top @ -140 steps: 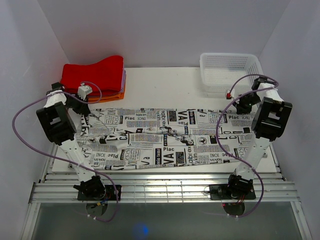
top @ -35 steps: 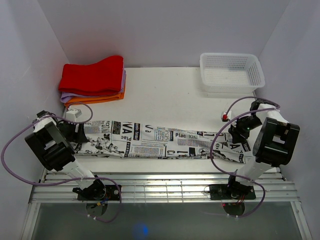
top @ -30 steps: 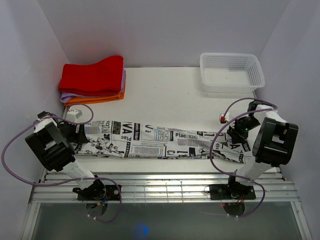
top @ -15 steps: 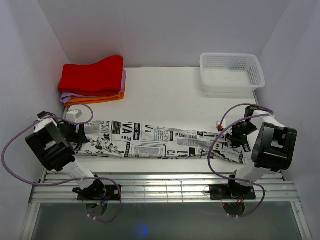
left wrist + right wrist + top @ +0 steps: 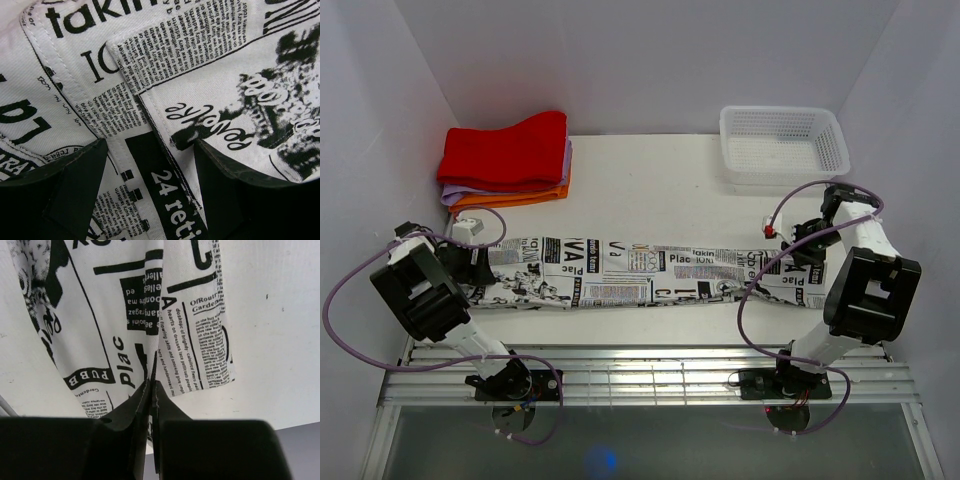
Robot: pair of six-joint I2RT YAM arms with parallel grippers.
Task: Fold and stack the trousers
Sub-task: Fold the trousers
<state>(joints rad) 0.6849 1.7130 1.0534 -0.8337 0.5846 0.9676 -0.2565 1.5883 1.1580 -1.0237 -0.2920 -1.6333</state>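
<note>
From above, the trousers (image 5: 640, 272) lie as one long, narrow folded strip across the near part of the table (image 5: 660, 190), running from the left arm to the right arm. The left gripper (image 5: 478, 266) sits at the strip's left end and the right gripper (image 5: 799, 244) at its right end. At the far right corner stands a white plastic mesh basket (image 5: 782, 143) - only its own perforated floor and walls show inside. At the far left corner is a stack of folded cloths (image 5: 506, 156): red on top, purple under it, orange at the bottom.

In the left wrist view, the left gripper (image 5: 150, 192) has its dark fingers (image 5: 75, 192) spread wide over the newspaper-print cloth, where a stitched seam and an overlapping flap cross. The fabric lies flat between them, not pinched.

In the right wrist view, the right gripper (image 5: 151, 390) is closed tight - its two fingers (image 5: 132, 412) meet on the edge of the trousers (image 5: 125, 305), nipping the cloth near the hem, with white tabletop beside it.
</note>
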